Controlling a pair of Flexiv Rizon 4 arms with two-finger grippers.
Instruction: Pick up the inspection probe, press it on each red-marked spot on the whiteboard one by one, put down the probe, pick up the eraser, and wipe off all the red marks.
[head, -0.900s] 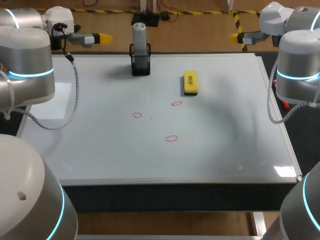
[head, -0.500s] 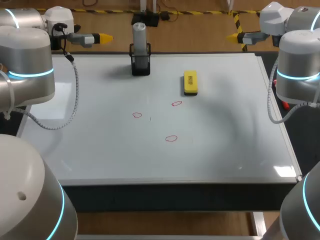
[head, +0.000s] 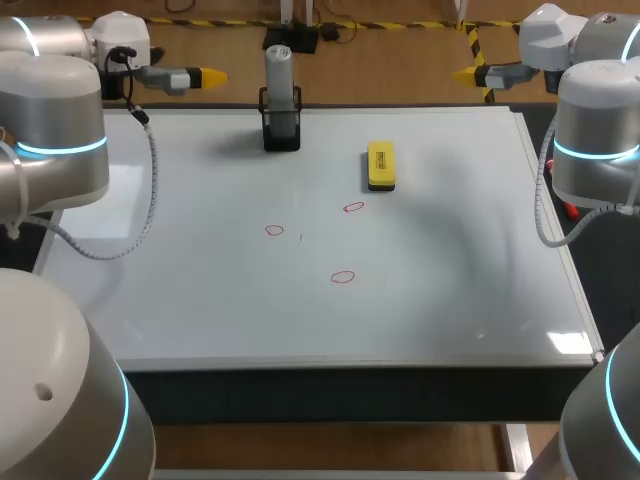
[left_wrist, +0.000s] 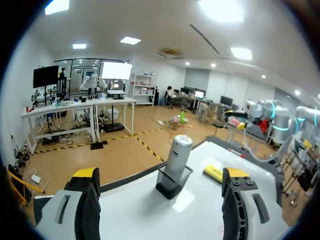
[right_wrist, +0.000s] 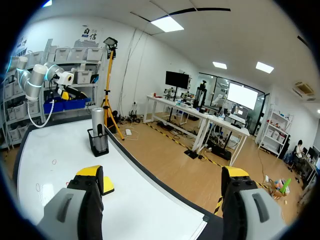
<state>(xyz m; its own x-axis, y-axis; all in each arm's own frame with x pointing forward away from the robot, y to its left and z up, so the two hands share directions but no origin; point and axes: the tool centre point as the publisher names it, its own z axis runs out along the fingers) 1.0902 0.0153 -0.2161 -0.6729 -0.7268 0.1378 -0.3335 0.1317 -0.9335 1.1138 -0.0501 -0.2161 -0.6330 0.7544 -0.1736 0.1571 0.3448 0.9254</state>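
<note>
Probe (head: 279, 72), a grey cylinder, stands upright in a black holder (head: 281, 128) at the far edge of the whiteboard (head: 450, 290) that covers the desk. Its long axis is vertical, and its upper half rises clear of the holder.

The left jaws are level with that exposed half, off to the holder's left and near it. They point sideways toward it, spread wide and empty. In the left wrist view the probe sits straight ahead, centred between the two yellow tips, so a level approach looks likely to bring it between them.

The right jaws, also spread wide and empty, are well apart from the holder on its right. They too point inward, but the probe lies off to one side of their line. The left arm (head: 60, 130) is judged the nearer.

A yellow eraser (head: 381, 165) lies flat to the holder's right. Three red marks (head: 343, 277) sit nearer the robot than the holder.
</note>
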